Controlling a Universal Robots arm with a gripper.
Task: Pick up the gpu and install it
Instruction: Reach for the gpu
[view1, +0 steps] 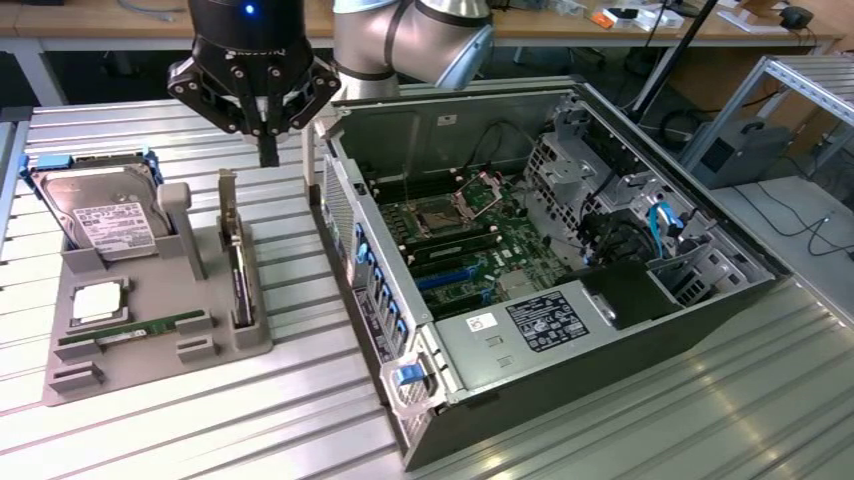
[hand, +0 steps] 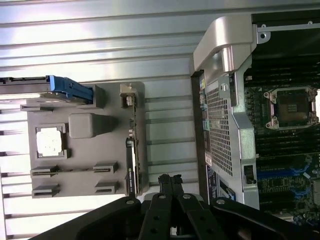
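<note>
Two fingers (view1: 268, 145) (hand: 165, 184): pressed together tip to tip with nothing between them, hanging in the air above the bench (view1: 160, 430).
Gpu (view1: 238, 262) (hand: 131, 150): below the fingers and slightly to the exterior view's left of them, near but not touched; it stands on its long edge in a slot of the grey holder (view1: 160, 345) (hand: 85, 165), silver bracket end uppermost in the exterior view.
Holder: lies flat on the bench, lower than the fingers and reaching away from them toward the exterior view's left.
Hard drive (view1: 100, 215) (hand: 65, 87): propped in the holder, farther from the fingers than the gpu, on the exterior view's left; blue trim along its edge.
Processor chip (view1: 96, 300) (hand: 50, 140): flat in a square recess of the holder, beyond the gpu from the fingers.
RAM stick (view1: 140, 328): lying in the holder, well below the fingers in the exterior view.
Computer case (view1: 534, 340) (hand: 225, 125): open, just to the exterior view's right of the fingers, its rear corner close beside them.
Motherboard (view1: 461, 245): inside the case, with the processor socket (view1: 437, 212) (hand: 292, 107) open.
</note>
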